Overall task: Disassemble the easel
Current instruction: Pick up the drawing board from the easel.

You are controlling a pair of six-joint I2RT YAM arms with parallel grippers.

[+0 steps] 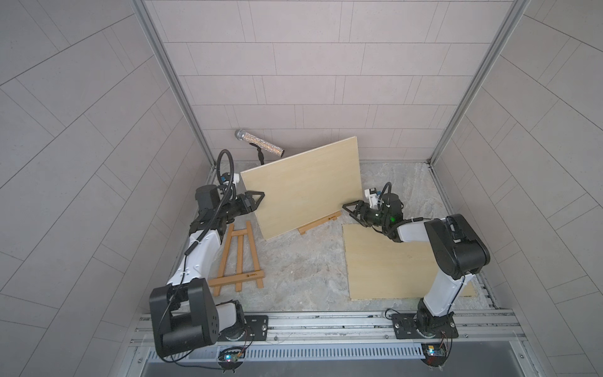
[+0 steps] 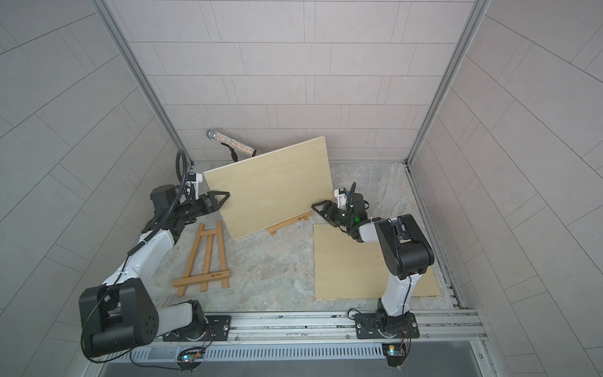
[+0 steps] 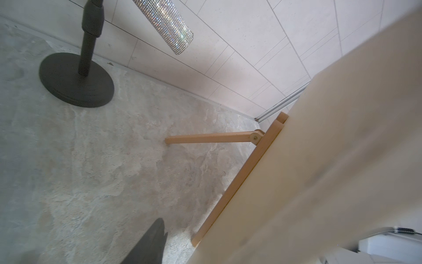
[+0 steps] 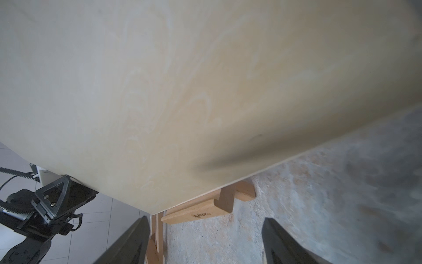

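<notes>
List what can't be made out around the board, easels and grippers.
- Both top views: the upright board covers the standing easel except its ledge end.
- Left wrist view: blurred board hides one finger, so whether the left gripper is clamped on the board's edge is unclear.
- Both top views: the right arm covers part of the flat board.
- Right wrist view: the ledge logo is too blurred to read.

Soft, even light from above fills both top views; shadows on the floor [image 1: 303, 271] are faint, and the walls [image 1: 81, 130] bend at the edges from the wide lens. In the left wrist view the board [image 3: 319, 171] is close and blurred, the finger [image 3: 148, 244] is out of focus, and the microphone [image 3: 164, 20] sparkles. In the right wrist view a smeared shadow [image 4: 228, 162] darkens the board near its edge
</notes>
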